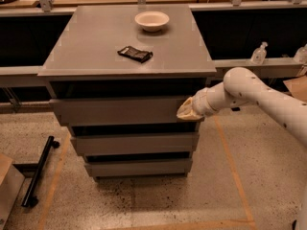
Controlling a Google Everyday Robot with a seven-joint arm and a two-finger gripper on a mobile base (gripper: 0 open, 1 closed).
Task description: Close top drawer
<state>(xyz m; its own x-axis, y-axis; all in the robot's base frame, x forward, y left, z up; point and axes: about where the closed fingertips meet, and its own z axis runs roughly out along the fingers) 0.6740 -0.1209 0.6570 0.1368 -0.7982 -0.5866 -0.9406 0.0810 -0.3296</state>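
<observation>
Top drawer (120, 110) (partly out) has tool (186, 112) against its front's right end.

The gripper (188, 111) sits at the right end of the wide matte grey top drawer (120, 110); two shorter grey drawer fronts (134, 143) lie below it; up-left, on the grey cabinet top (91, 47), a flat black packet (135, 54); a round white bowl (152, 20) behind that.

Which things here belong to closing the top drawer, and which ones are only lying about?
For the job:
- top drawer
- gripper, at the right end of the drawer's front

Just lying about:
- white bowl, on the cabinet top
- dark packet, on the cabinet top
- clear bottle, on the ledge to the right
- black bar, on the floor
</observation>
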